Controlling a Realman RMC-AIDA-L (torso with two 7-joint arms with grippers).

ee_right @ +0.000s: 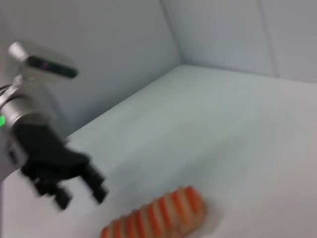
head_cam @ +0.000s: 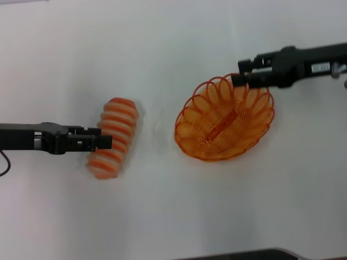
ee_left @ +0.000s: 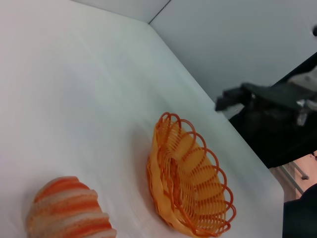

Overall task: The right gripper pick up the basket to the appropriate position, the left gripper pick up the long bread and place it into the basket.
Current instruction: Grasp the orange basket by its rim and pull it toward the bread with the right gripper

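Striped orange-and-cream long bread (head_cam: 114, 137) lies left of centre on the white desk (head_cam: 162, 216). The unlabelled black left claw (head_cam: 103, 142) reaches over its middle; the claw is partly open. At right, the labelled right claw (head_cam: 242, 77) hovers open over the oval orange wire basket's (head_cam: 224, 119) upper rim.

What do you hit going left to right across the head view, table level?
Left hand → long bread, which it overlaps at the left side → basket → right hand, over the basket's far right rim.
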